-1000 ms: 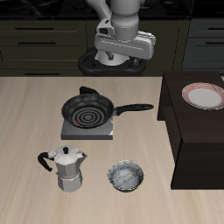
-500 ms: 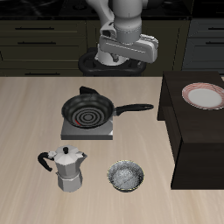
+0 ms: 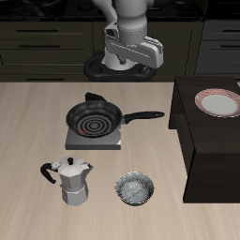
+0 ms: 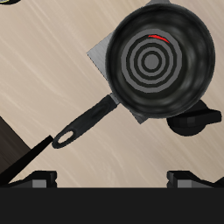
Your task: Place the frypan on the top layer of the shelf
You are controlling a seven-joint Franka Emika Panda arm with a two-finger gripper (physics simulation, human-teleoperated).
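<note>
The frypan (image 3: 94,119) is round and black and sits on the grey square burner plate (image 3: 75,141), its long handle (image 3: 148,115) pointing toward the shelf (image 3: 211,150). The shelf is a large dark brown block at the table's side. My gripper (image 3: 128,64) hangs high above the table's back edge, well apart from the pan, open and empty. In the wrist view the frypan (image 4: 157,63) and its handle (image 4: 87,121) lie below the gripper (image 4: 114,179), whose fingers (image 4: 39,179) stand wide apart. A corner of the shelf (image 4: 13,150) shows there too.
A red-rimmed plate (image 3: 218,103) lies on the shelf's top. A silver moka pot (image 3: 70,181) and a small silver bowl (image 3: 134,188) stand near the table's front edge. Dark drawer cabinets (image 3: 47,42) run behind the table.
The gripper hand has turned and tilted a little above the table's back edge. The frypan and the other objects have not moved.
</note>
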